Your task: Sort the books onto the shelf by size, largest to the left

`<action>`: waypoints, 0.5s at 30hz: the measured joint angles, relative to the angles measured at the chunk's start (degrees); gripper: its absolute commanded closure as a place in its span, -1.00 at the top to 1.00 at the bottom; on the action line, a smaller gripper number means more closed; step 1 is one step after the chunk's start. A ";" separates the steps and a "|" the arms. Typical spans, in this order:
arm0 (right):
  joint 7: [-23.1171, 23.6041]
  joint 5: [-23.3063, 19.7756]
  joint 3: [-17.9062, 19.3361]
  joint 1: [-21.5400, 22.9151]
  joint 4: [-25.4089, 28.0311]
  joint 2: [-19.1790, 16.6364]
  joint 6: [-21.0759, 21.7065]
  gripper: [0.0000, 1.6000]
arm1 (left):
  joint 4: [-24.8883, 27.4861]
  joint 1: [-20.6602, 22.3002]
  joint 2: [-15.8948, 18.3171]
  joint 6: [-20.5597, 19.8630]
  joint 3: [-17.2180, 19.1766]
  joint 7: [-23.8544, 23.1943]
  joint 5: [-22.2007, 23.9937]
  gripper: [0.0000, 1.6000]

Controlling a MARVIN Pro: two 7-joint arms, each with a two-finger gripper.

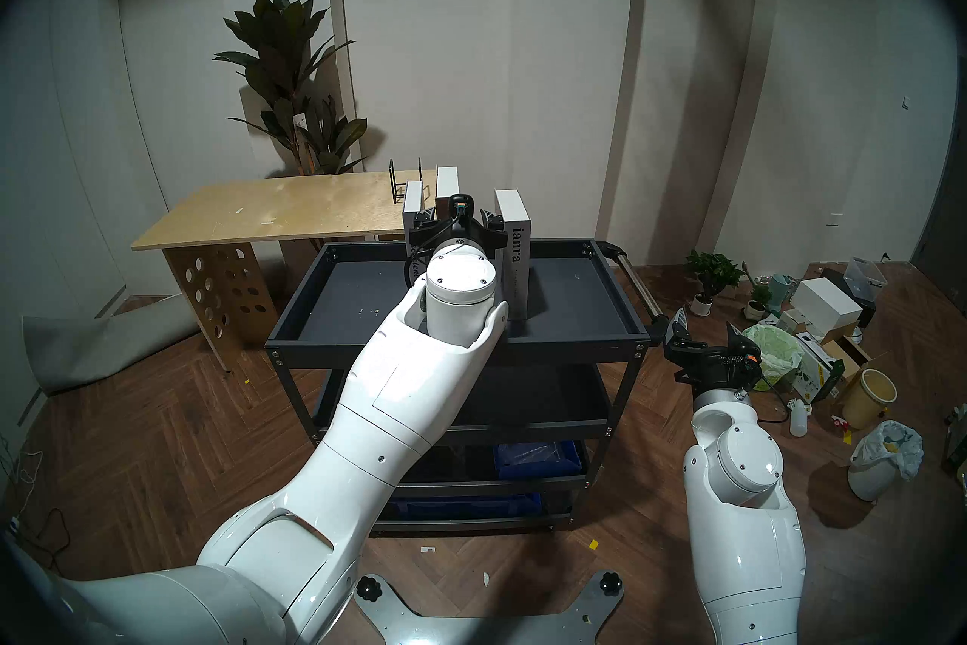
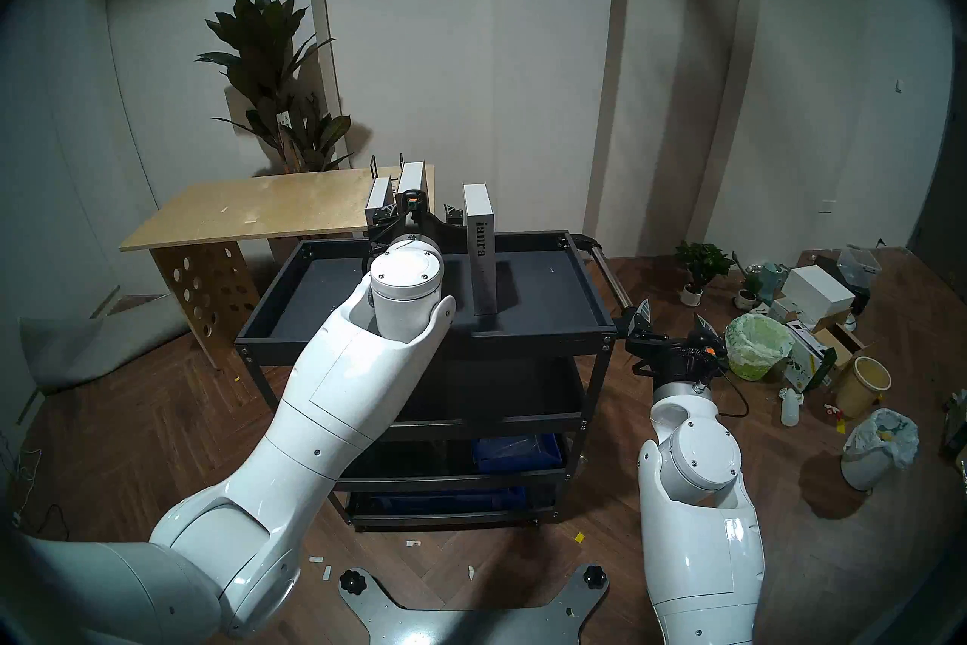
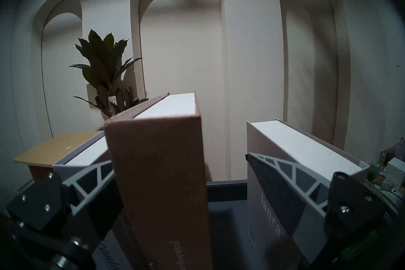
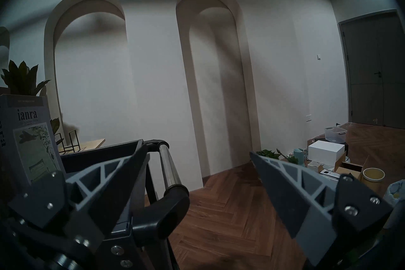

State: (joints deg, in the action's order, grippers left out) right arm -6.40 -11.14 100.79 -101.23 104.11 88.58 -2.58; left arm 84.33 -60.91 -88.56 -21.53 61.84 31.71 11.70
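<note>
Three books stand upright on the top tray of the dark grey shelf (image 1: 340,303). From left to right they are a thin grey-lilac book (image 3: 85,155), a taller brown book (image 3: 157,164) and a white-grey "ianra" book (image 1: 515,251). My left gripper (image 3: 179,157) is open around the brown book's spine. Its left finger sits between the lilac and brown books. Its right finger stands clear of the brown book, in front of the "ianra" book (image 3: 306,149). My right gripper (image 1: 706,322) hangs open and empty off the cart's right end, beside the chrome handle (image 4: 168,164).
A plywood table (image 1: 282,209) with a black wire bookend (image 1: 405,183) stands behind the cart's left end, with a tall plant (image 1: 293,78) behind it. Boxes, bins and pots (image 1: 827,303) litter the floor at right. Blue bins (image 1: 539,458) fill a lower tier.
</note>
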 measured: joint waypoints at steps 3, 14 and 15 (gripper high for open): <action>-0.01 0.04 0.01 0.25 -0.27 -0.21 0.01 1.00 | -0.14 0.19 -0.22 0.26 0.10 -0.16 -0.02 -0.18; -0.01 0.19 -0.05 0.87 -0.83 -0.55 0.01 1.00 | 0.56 0.11 -0.57 0.36 0.13 -0.70 -0.02 -1.00; 0.00 0.19 -0.05 0.89 -0.85 -0.56 0.01 1.00 | 0.88 0.06 -0.57 0.36 0.13 -0.71 -0.03 -1.00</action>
State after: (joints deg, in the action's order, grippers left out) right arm -6.40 -10.95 100.74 -100.35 103.27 88.02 -2.57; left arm 85.21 -60.85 -89.13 -21.17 61.97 31.00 11.67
